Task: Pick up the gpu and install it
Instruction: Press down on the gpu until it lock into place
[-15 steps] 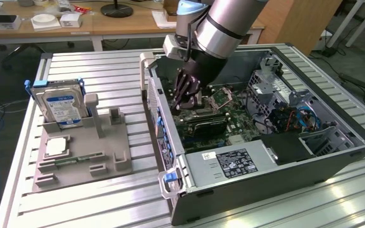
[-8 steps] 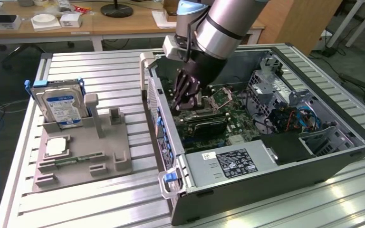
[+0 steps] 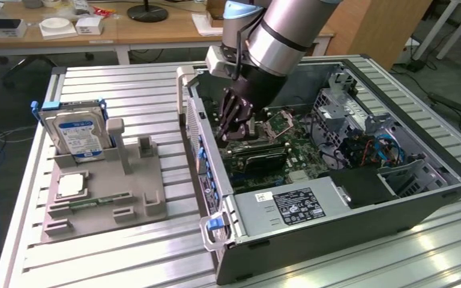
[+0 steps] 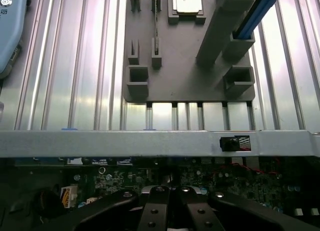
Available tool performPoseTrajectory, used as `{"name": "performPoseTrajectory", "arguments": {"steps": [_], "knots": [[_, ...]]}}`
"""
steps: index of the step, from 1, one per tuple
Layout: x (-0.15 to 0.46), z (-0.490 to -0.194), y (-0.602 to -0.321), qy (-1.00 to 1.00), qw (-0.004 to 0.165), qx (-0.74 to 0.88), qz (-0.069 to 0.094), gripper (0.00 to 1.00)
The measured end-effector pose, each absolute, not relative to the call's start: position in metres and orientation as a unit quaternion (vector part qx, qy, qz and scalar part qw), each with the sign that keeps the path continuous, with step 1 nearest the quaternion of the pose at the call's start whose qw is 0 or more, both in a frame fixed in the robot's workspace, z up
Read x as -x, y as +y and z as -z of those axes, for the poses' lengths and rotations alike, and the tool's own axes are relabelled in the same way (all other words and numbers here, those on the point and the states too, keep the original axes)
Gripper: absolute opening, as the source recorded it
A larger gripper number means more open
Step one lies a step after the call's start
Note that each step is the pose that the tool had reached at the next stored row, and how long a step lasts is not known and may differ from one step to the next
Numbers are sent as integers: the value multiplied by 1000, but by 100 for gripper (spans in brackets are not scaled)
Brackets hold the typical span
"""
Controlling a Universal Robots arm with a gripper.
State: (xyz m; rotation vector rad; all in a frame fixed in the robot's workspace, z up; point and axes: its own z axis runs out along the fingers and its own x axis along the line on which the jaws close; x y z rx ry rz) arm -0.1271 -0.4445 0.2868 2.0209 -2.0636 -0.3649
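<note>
Your gripper (image 3: 232, 123) is down inside the open computer case (image 3: 422, 204), fingers pressed together over the motherboard (image 3: 295, 150). The gpu (image 3: 254, 157) lies just beneath them, seemingly already in its slot, so you appear to be pushing it home.

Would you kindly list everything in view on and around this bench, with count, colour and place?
computer case: one, dark grey, open, on the exterior view's right.
motherboard: one, green, inside the case.
gpu: one, black cooler showing, lying on the motherboard below the gripper.
power supply: one, silver, at the case's near end.
parts holder: one, grey, on the exterior view's left.
hard drive: one, silver with blue-white label, upright in the holder.
memory stick: one, green, in the holder.
processor chip: one, silver, on the holder.
gripper: one, black, jaws shut, inside the case.
</note>
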Motion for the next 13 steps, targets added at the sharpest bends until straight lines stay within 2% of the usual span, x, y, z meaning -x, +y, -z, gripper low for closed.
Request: {"name": "performPoseTrajectory", "arguments": {"steps": [13], "knots": [[130, -284, -445, -704, 115, -690, 124, 10]]}}
